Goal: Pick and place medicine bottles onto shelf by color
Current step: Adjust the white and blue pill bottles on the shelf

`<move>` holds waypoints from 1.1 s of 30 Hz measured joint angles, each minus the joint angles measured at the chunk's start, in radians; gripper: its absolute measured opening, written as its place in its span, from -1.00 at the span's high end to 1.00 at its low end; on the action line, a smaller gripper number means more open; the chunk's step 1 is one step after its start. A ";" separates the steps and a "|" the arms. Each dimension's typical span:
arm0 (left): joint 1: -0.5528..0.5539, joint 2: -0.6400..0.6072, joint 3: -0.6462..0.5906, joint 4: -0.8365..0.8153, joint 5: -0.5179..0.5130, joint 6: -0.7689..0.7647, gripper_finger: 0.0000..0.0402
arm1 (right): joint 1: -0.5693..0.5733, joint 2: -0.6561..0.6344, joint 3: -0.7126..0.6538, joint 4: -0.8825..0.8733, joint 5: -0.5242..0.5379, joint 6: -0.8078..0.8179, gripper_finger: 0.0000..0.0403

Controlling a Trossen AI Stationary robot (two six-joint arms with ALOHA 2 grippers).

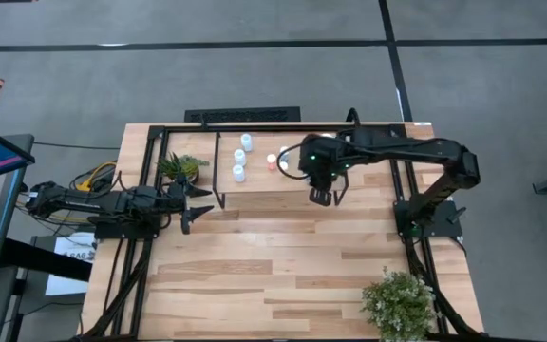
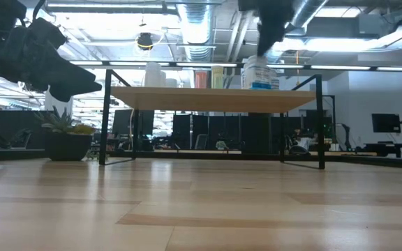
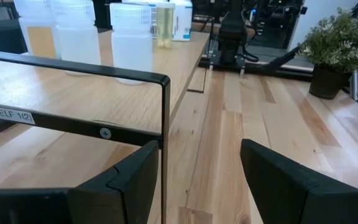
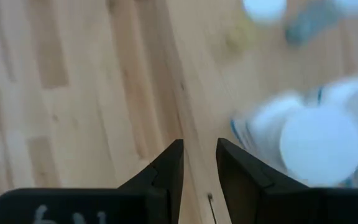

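Note:
The shelf [image 1: 273, 182] is a light-wood board on black wire legs at the table's far side. Three white bottles [image 1: 240, 156] stand in a row on its left part, with a white-capped orange bottle [image 1: 272, 162] beside them. My right gripper [image 1: 323, 197] hangs above the shelf's near edge, open by a narrow gap and empty [image 4: 199, 162]. Blurred white-capped, blue-labelled bottles [image 4: 319, 143] stand on the shelf beside it; in the low view one [image 2: 259, 74] shows below the gripper. My left gripper [image 1: 200, 204] is half open and empty [image 3: 197, 168] at the shelf's left end.
A potted plant [image 1: 180, 168] stands by the shelf's left end, close to my left gripper. A bushier plant [image 1: 399, 302] stands at the table's near right corner. The shelf's black wire leg [image 3: 165, 124] stands just ahead of my left fingers. Bare planks lie between the shelf and the near edge.

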 joint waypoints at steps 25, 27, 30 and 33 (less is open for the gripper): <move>0.000 0.003 0.000 -0.001 0.001 -0.001 -0.07 | -0.078 0.197 0.307 -0.071 0.162 -0.312 0.41; 0.000 0.005 0.000 0.001 0.001 -0.001 -0.07 | -0.079 0.232 0.343 -0.113 0.162 -0.332 0.41; 0.000 0.006 0.000 0.000 0.001 0.000 -0.07 | -0.079 0.271 0.392 -0.148 0.162 -0.349 0.41; 0.000 0.009 0.000 0.000 0.001 0.000 -0.07 | -0.079 0.306 0.428 -0.194 0.161 -0.355 0.41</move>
